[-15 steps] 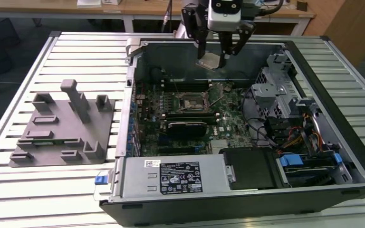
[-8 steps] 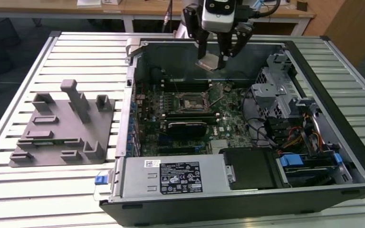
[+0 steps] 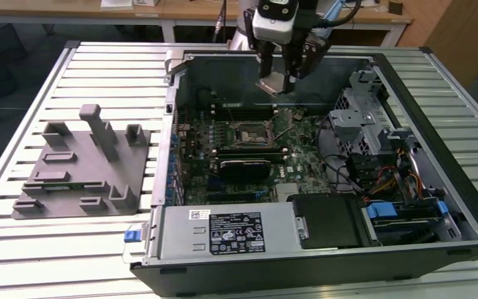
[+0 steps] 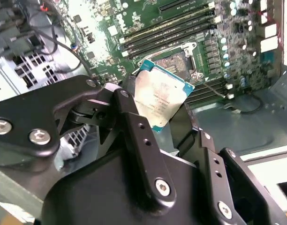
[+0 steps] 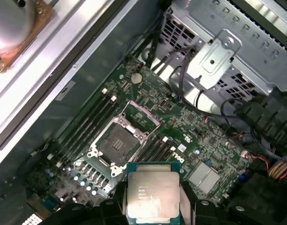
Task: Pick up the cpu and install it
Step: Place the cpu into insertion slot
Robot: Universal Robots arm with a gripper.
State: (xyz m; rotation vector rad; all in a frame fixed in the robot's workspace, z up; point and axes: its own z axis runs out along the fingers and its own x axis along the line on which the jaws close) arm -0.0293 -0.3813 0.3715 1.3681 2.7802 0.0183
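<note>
cpu: The cpu [image 5: 152, 194] is held up in the air inside the open case. Its pale silver top faces the first wrist camera, and a thin green edge shows around it.
cpu and jaws: The jaws are clenched on the chip, one on each of two opposite edges. The black fingers [image 4: 134, 126] flank it in the second wrist view, and most of the metal top stands out past the fingertips.
gripper: The gripper [image 3: 282, 75] hangs over the rear part of the case in the exterior view. The chip shows as a pale square at its tip.
socket: The socket [image 5: 117, 143] is on the board below, clearly apart from the chip. Its metal frame is open around a dark centre. In the exterior view it lies nearer the camera than the gripper.
memory slots: Long black memory slots [image 4: 167, 28] run along both sides of the socket.
motherboard: The green motherboard [image 3: 222, 149] covers the case floor.
computer case: The computer case [image 3: 472, 205] lies on its side with the panel off.
drive cage: A perforated metal drive cage [image 5: 228, 56] sits beside the board, with black cables running past it.
grey tray: A grey tray [image 3: 77, 168] with upright posts rests outside the case, towards the exterior view's left.
table: A slatted metal table [image 3: 98, 68] carries both the tray and the case.
</note>
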